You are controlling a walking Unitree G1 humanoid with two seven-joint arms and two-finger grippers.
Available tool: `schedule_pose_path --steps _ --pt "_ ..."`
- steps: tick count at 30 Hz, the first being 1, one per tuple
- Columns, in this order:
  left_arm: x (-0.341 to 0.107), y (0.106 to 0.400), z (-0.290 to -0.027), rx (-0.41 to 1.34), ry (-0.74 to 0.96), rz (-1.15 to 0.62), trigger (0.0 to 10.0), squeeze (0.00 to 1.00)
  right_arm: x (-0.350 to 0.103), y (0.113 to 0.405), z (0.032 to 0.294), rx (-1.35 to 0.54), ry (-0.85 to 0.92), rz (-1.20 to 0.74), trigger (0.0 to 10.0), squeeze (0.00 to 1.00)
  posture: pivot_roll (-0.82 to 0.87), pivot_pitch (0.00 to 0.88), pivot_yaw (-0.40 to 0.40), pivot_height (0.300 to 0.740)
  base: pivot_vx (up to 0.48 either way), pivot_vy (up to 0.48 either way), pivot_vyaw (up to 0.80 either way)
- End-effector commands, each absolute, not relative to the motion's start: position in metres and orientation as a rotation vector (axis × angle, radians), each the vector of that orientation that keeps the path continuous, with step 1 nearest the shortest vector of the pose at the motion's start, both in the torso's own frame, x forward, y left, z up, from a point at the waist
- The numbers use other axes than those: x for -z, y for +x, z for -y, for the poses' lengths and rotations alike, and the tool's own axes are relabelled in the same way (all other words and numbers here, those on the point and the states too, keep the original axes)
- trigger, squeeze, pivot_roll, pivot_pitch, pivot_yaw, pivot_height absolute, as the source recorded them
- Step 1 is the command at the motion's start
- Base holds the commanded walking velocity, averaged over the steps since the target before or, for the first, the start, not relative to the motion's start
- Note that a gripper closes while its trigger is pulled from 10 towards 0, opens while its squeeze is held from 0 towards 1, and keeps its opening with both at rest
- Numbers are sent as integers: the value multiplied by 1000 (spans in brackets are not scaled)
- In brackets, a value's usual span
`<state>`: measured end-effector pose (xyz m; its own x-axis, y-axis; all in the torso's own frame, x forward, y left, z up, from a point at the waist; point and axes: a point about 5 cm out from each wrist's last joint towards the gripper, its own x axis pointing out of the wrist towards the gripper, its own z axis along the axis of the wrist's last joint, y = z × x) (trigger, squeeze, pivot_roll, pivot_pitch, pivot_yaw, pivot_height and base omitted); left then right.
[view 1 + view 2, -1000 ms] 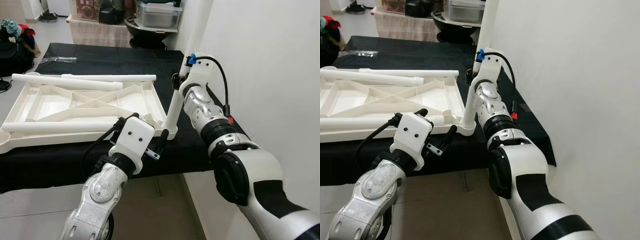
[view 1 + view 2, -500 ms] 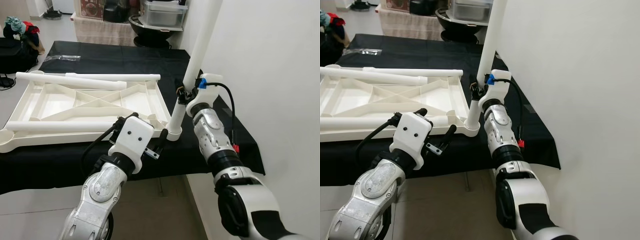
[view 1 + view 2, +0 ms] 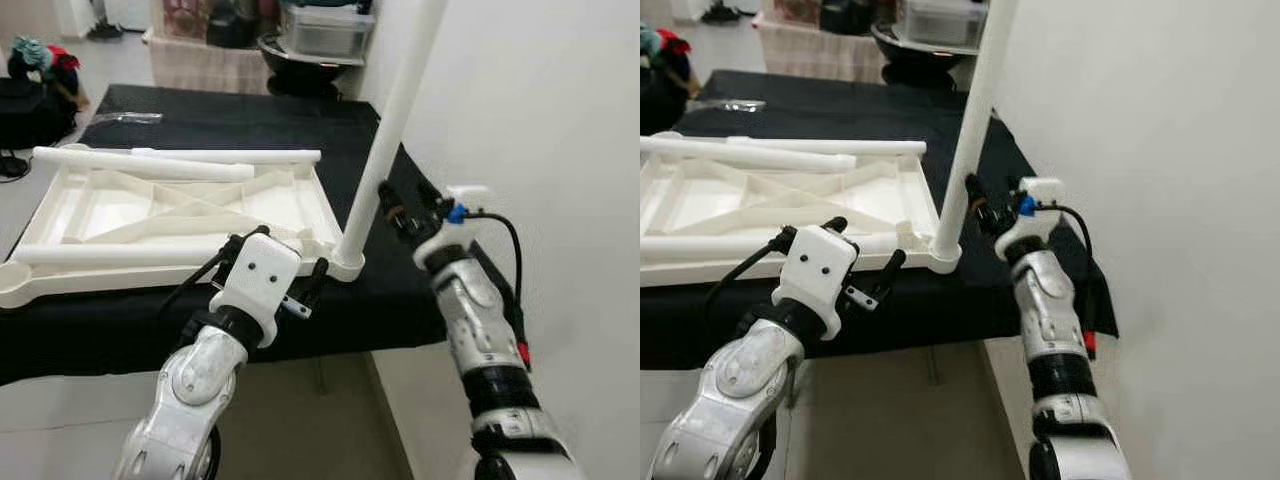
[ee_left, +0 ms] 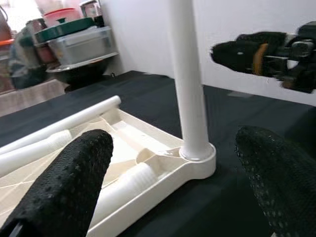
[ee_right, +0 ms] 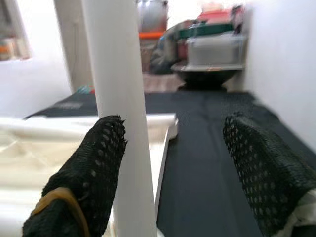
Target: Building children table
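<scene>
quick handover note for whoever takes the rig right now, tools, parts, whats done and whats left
Right tool: open, just beside the upright leg, not gripping it.
Left tool: open, hovering at the near edge of the tabletop, close to the corner socket.
Parts: tabletop lies upside down on the black cloth; three loose legs lie across it.
Done: one leg stands on its own in the near right corner socket.
Left: fit the other three legs, then presumably turn the table over.

left pincer (image 3: 312, 283) agape, right pincer (image 3: 400, 205) agape
</scene>
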<state>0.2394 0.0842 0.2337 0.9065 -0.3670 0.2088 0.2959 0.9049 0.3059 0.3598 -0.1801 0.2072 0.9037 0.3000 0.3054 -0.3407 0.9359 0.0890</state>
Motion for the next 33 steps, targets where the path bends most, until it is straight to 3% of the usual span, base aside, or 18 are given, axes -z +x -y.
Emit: schedule_pose_path --steps 1,6,15,19,22,24,33 --pt "-228 240 -83 361 280 247 10000 0 -207 354 189 -392 168 257 10000 0 46 85 -139 740 0 0 0" --pt "-224 240 -82 365 280 236 10000 0 -200 346 177 -552 240 107 10000 0 47 83 -138 740 0 0 0" --pt "-220 239 -84 365 281 224 10000 0 -194 342 148 -786 187 -97 10000 0 55 80 -140 740 0 0 0" --pt "-217 239 -85 360 279 213 10000 0 -201 362 139 -701 188 -123 10000 0 55 79 -142 740 0 0 0" --pt "-216 238 -85 356 261 207 10000 0 -191 377 134 -536 195 -238 10000 0 52 81 -144 740 0 0 0" --pt "-215 238 -85 351 252 204 10000 0 -186 379 124 -543 237 -327 10000 0 55 90 -146 740 0 0 0" --pt "-215 238 -86 346 255 201 10000 0 -191 380 88 -659 287 -377 10000 0 59 105 -151 740 0 0 0"
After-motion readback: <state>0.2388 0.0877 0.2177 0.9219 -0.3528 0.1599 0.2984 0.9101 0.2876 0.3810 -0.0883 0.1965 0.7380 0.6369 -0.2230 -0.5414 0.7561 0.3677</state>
